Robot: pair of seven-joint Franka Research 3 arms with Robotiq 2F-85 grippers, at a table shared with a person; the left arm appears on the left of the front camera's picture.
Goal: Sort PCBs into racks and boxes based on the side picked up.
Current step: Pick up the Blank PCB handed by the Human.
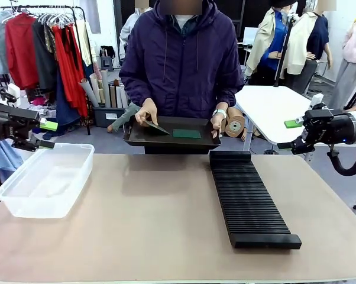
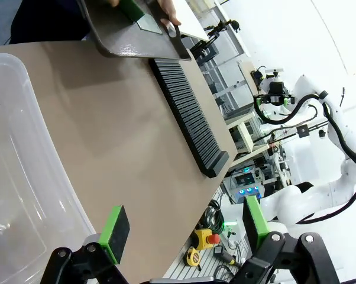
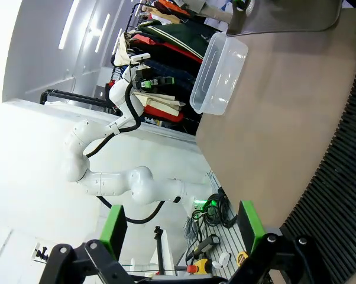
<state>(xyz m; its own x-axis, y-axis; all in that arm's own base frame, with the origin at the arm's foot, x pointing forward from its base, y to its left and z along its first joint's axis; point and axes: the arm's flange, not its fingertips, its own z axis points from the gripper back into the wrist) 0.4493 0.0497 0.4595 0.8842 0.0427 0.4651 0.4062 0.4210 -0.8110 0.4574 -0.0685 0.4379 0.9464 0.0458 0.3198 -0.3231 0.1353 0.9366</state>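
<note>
Tools first: left tool (image 1: 48,134) and right tool (image 1: 290,136) both spread wide and empty, one hanging off each end of the counter (image 1: 136,231). On it, box (image 1: 12,198) left, rack (image 1: 249,201) right. Person holds tray (image 1: 133,141) at far edge. One PCB (image 1: 187,134) lies flat in it, a second PCB (image 1: 156,126) is tipped up under the person's hand (image 1: 147,111).

Risks: thin board slips from the pinch; face misjudged, wrong destination; crooked board jams in narrow slots.

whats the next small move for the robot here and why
Probably ease the left gripper toward the PCB that the person's hand tilts up off the tray. Its fingers stand open and hold nothing, and that board is on the tray's left half, while the right gripper waits across the table.
</note>
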